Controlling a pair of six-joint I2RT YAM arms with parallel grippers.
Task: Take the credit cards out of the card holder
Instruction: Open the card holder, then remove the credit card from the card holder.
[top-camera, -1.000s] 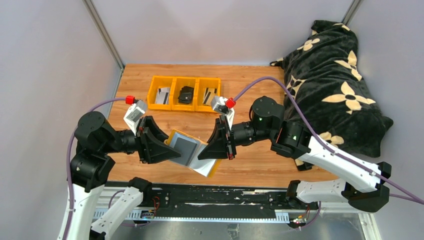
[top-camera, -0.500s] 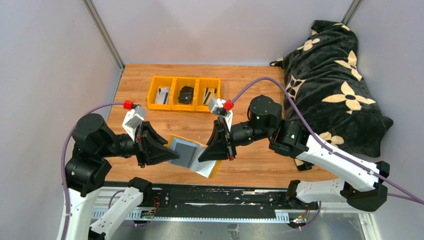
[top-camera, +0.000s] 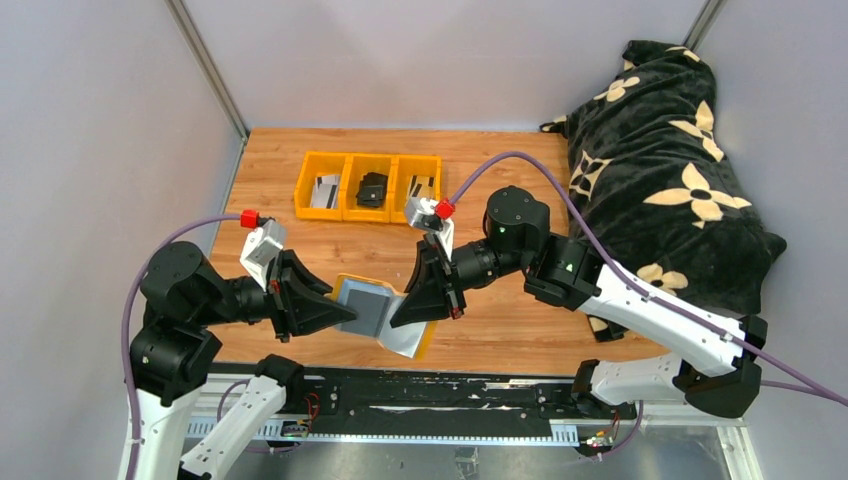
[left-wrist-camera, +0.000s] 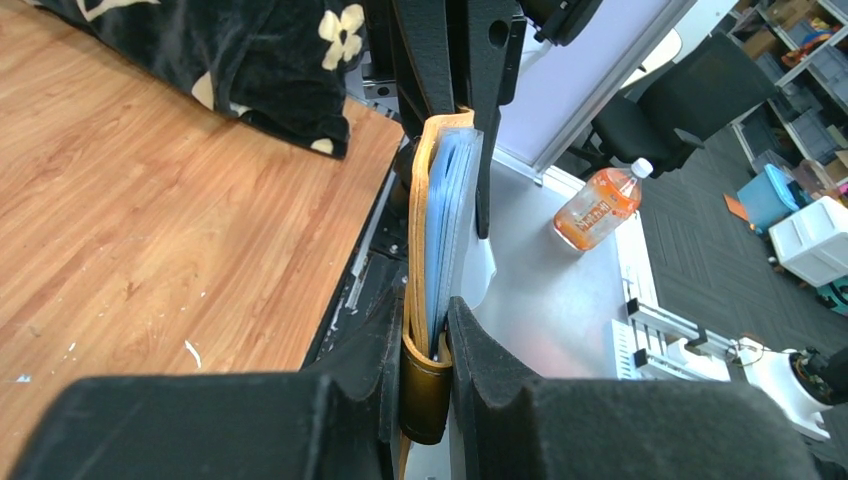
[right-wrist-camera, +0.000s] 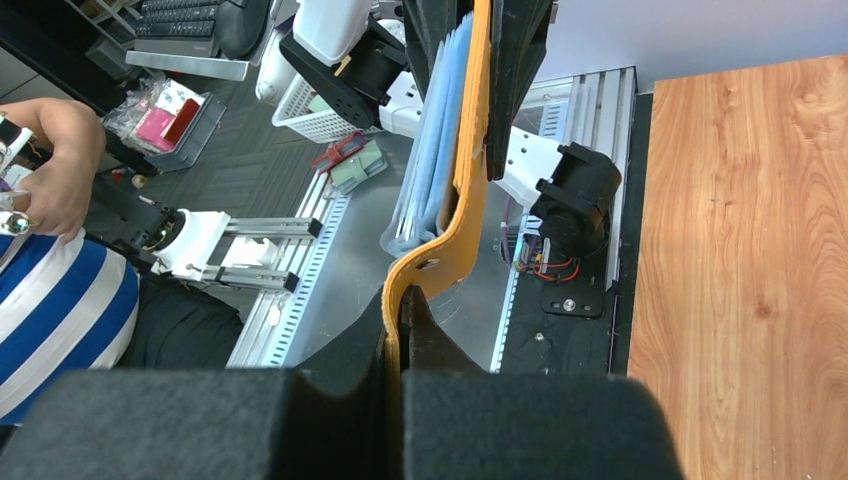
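Top view: the card holder (top-camera: 372, 305) is hanging open above the near edge of the table (top-camera: 500, 200), between both grippers. The left gripper (top-camera: 338, 312) is pinching its left side and the right gripper (top-camera: 405, 308) is pinching its right flap. Striped credit cards (top-camera: 324, 190) are lying in 2 of the 3 yellow bins (top-camera: 345, 157) on the far side.

Left wrist view: the left gripper (left-wrist-camera: 428, 322) is clamping the holder's mustard edge and blue lining. An orange bottle (left-wrist-camera: 598, 205) is standing beyond, its label too blurred to read.

Right wrist view: the right gripper (right-wrist-camera: 398, 330) is squeezing the mustard flap.
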